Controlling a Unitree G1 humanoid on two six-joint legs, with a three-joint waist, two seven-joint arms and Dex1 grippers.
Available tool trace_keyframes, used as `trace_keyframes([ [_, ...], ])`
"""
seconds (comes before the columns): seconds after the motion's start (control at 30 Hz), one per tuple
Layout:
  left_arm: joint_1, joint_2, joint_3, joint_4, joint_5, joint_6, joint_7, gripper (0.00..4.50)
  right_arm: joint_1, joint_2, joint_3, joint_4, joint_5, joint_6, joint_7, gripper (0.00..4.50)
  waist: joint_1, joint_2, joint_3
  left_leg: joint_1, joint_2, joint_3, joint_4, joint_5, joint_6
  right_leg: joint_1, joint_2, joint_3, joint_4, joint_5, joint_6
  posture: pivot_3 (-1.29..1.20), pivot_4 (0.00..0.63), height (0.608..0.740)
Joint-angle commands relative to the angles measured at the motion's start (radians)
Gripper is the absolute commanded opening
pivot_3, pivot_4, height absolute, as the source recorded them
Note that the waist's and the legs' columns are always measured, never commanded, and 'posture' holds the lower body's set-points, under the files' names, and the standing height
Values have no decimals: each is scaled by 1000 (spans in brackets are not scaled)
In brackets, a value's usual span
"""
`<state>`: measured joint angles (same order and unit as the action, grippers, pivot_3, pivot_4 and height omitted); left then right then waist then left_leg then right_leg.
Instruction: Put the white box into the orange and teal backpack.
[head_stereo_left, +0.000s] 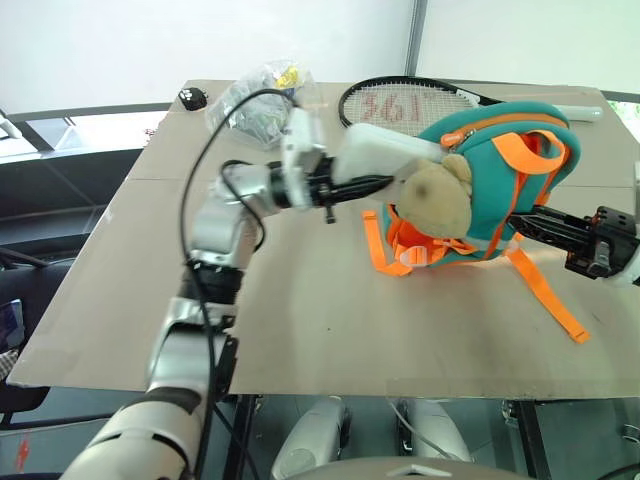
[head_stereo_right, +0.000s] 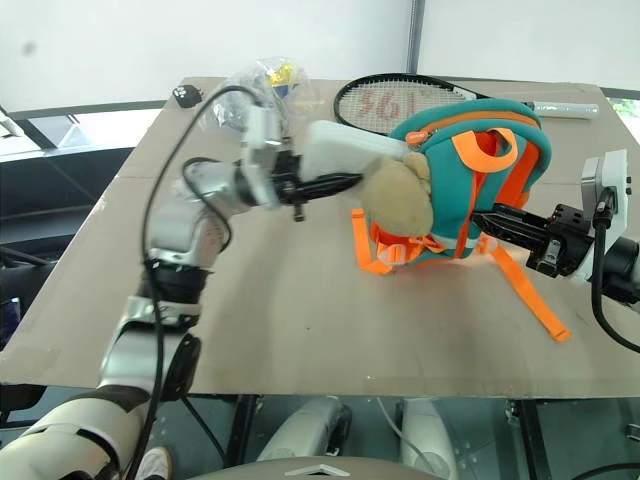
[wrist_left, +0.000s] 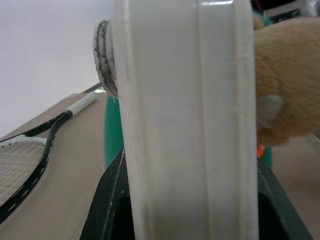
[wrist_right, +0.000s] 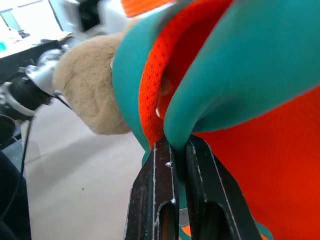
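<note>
On the brown counter (head_stereo_left: 300, 310) there is one backpack (head_stereo_left: 500, 190), one white box (head_stereo_left: 385, 150), one tennis racket (head_stereo_left: 400, 100), one clear bag of small items (head_stereo_left: 255, 95) and one small black object (head_stereo_left: 190, 97). Nearest, an orange strap (head_stereo_left: 545, 295) of the backpack trails loose across the counter. The right gripper (head_stereo_right: 482, 217) comes in level from the right side, its two black fingers (wrist_right: 200, 200) pinched shut on a fold of the backpack's teal and orange fabric, holding the backpack upright. A tan plush toy (head_stereo_left: 435, 200) hangs on the backpack's front, facing the left arm. The left gripper (head_stereo_left: 385, 181) reaches level across the counter, its fingers clamped on the white box, which is held off the counter with its far end at the backpack's top opening, just above the plush toy and touching it. Beyond the backpack lies the racket, flat on the counter, partly hidden by the backpack and the box. The clear bag sits at the far left behind the left arm, with the black object beside it.
</note>
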<state>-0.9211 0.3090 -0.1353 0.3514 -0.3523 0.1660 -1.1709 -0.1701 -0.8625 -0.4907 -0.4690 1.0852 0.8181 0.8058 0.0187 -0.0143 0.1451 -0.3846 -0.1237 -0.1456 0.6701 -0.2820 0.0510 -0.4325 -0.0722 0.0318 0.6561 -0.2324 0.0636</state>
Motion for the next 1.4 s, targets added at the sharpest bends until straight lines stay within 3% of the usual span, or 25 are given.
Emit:
trace_keyframes([
  [0.03,-135,-93,-102,155,129,-22,52,1124,-35,27,12,-57,32,-34,-26,41,-2,0,0,0,0,0,0,0,0,0,0,0,0,0,0,0,150,739],
  [0.23,-308,-245,-202,567,319,-170,86,1124,-28,85,62,-94,6,-59,-76,41,-5,-1,0,0,0,1,-1,0,0,-1,0,0,0,0,0,0,150,739],
  [0.33,-314,-248,-186,639,341,-217,76,2451,-5,106,65,-105,-31,-76,-115,0,-4,0,0,1,0,1,-1,0,0,-1,0,0,1,0,0,0,150,739],
  [0.43,-307,-196,-68,575,242,-176,29,3755,12,120,64,-104,-73,-97,-151,0,-6,0,0,1,0,0,0,0,0,-1,0,2,2,0,0,0,150,739],
  [0.47,-300,-163,-21,524,185,-116,-20,4383,11,123,63,-97,-84,-102,-161,0,-10,0,0,1,0,1,0,0,0,-1,1,2,3,0,0,0,150,739],
  [0.63,-190,83,142,217,-74,320,-223,4383,-15,132,86,-51,-127,-123,-172,0,-58,0,1,-1,0,2,-2,0,0,-8,3,4,6,0,0,0,150,739],
  [0.7,-119,185,199,92,-179,530,-233,4383,-39,139,105,-31,-137,-127,-171,0,-67,0,1,0,1,2,-3,0,0,-10,5,8,7,0,0,0,150,739],
  [0.83,-10,264,273,-94,-306,758,-162,4383,-75,142,127,0,-143,-130,-156,0,-55,0,0,-1,0,1,-1,0,0,-10,5,9,7,0,0,0,150,739],
  [1.07,133,128,335,-442,-475,924,124,4383,-135,139,163,43,-156,-121,-129,0,-20,0,1,0,-2,-2,1,0,0,-6,2,7,5,0,0,0,150,739],
  [1.17,124,9,250,-459,-365,830,301,4383,-135,141,164,32,-150,-114,-133,0,-20,0,0,1,-2,-2,0,0,0,-6,2,8,6,0,0,0,150,739],
  [1.3,106,-65,213,-441,-323,780,403,4383,-128,142,162,21,-153,-111,-144,0,-20,0,0,2,-2,0,0,0,0,-5,2,9,5,0,0,0,150,739],
  [1.4,105,-66,183,-435,-316,760,404,3120,-126,147,158,12,-157,-113,-164,0,-27,0,0,2,-2,0,0,0,0,-5,2,9,6,0,0,0,150,739],
])
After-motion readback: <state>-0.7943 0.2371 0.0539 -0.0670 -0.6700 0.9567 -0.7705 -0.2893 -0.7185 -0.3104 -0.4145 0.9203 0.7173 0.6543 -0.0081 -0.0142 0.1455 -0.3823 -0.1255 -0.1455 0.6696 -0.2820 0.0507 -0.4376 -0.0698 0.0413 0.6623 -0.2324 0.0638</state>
